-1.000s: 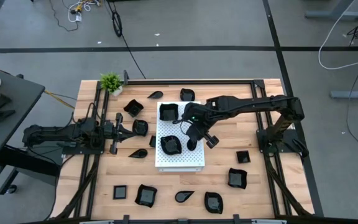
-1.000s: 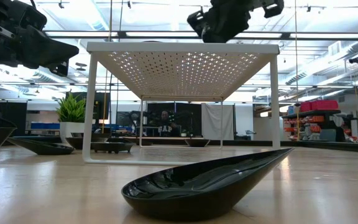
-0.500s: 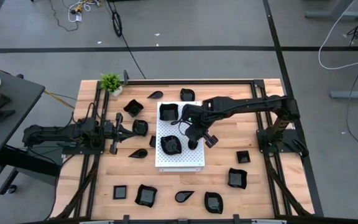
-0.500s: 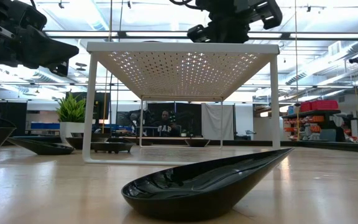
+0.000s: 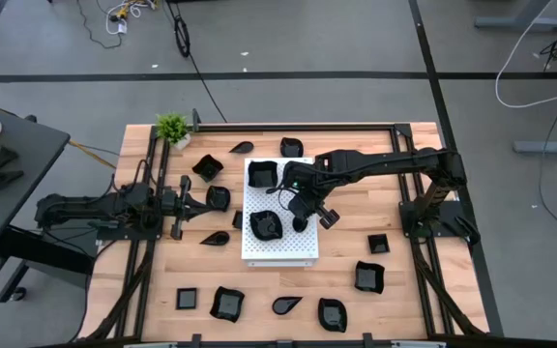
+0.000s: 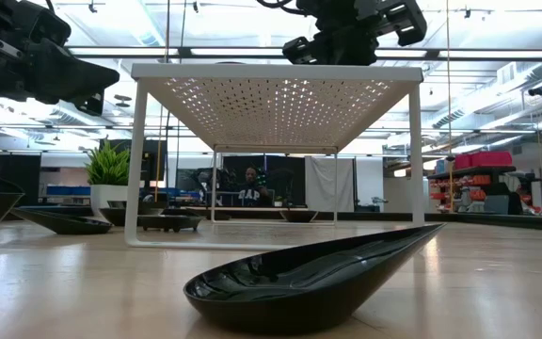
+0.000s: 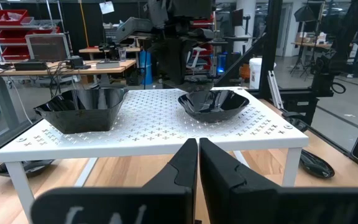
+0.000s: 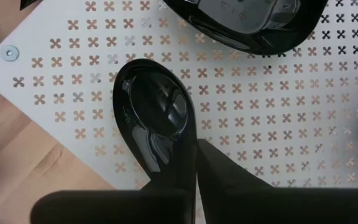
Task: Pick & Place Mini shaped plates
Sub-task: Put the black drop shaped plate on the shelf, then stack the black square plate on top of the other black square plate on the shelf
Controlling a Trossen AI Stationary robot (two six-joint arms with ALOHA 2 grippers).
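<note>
Right gripper | your fingers pinch the rim of a teardrop plate, low over the white board, ready to set it beside the wavy plate | left gripper waits closed, empty, left of the board

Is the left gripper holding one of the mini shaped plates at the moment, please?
No: in the left wrist view the left gripper is shut with nothing between its fingers, short of the white board.

Two plates on board mid-table; other plates scattered around; plant far-left corner.
</note>
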